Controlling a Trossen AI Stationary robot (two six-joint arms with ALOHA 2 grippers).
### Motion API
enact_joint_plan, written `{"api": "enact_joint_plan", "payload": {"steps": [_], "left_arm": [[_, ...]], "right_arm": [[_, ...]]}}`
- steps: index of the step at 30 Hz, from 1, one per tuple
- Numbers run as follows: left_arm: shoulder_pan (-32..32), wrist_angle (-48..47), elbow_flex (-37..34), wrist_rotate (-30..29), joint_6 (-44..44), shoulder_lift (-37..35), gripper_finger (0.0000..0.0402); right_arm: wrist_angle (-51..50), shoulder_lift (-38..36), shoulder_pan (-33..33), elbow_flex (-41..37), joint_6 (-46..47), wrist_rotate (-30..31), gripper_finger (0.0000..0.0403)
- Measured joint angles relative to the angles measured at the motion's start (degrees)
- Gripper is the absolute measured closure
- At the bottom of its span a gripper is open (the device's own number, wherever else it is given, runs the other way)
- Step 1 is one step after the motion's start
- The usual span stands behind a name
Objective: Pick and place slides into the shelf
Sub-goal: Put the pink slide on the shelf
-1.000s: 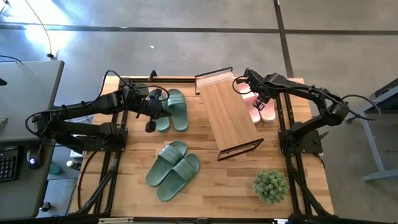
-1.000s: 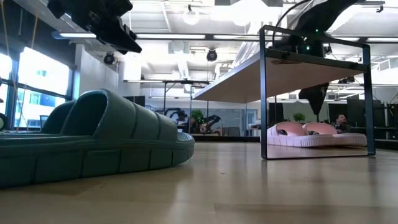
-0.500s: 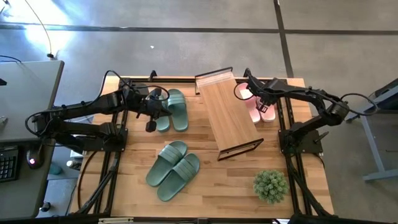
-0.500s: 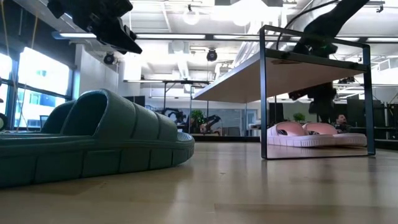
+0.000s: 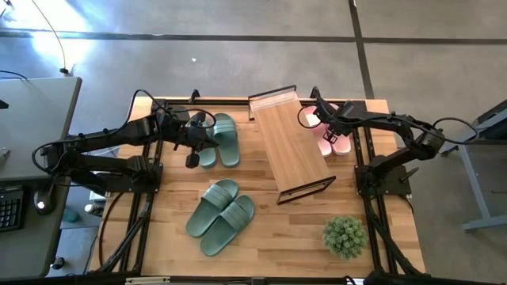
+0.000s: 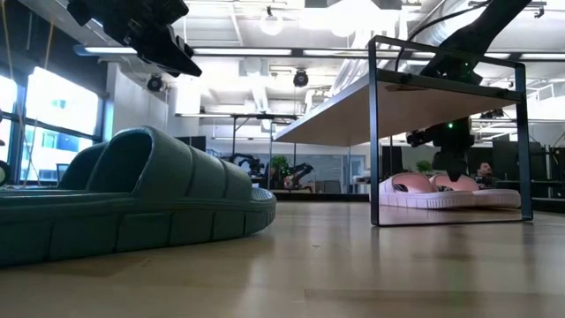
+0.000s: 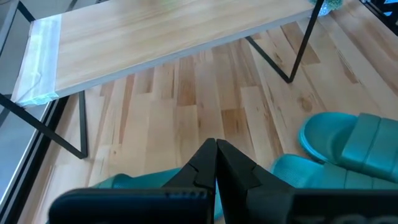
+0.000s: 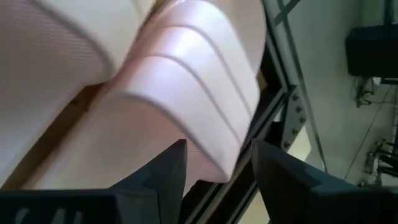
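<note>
Our right gripper (image 8: 214, 163) has dropped, fingers spread, onto the pink slides (image 5: 326, 133) just ahead; shelf (image 5: 291, 141) bare, six slides left.

Straight down from above onto the whole table (image 5: 261, 237). Level at tabletop height, hard against a green slide (image 6: 132, 199), sharing the shelf (image 6: 441, 88) with the overhead. Wrist views close in.

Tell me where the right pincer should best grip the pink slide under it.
Probably the ribbed strap, from above. It arches over the flat sole, giving the two fingers an edge to straddle. The right pincer is open, right at that strap's edge, over the pink pair beside the shelf.
</note>
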Motion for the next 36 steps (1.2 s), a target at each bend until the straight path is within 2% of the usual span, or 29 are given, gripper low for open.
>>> {"api": "enact_joint_plan", "payload": {"steps": [13,17,27,31,36], "left_arm": [[0.00,-0.02,0.00,0.00,0.00,0.00,0.0401],[0.01,-0.02,0.00,0.00,0.00,0.00,0.0401],[-0.01,-0.02,0.00,0.00,-0.02,0.00,0.0401],[0.01,-0.02,0.00,0.00,-0.02,0.00,0.0401],[0.01,-0.02,0.00,0.00,-0.02,0.00,0.0401]], "right_arm": [[1.84,0.00,-0.45,0.00,-2.05,-1.15,0.0231],[1.86,0.67,-2.14,0.00,-1.94,-3.22,0.0231],[2.42,4.23,-3.51,0.00,0.55,-0.49,0.0233],[2.45,4.24,-3.50,0.00,1.99,0.30,0.0256],[2.45,4.24,-3.48,0.00,1.97,0.08,0.0322]]}}
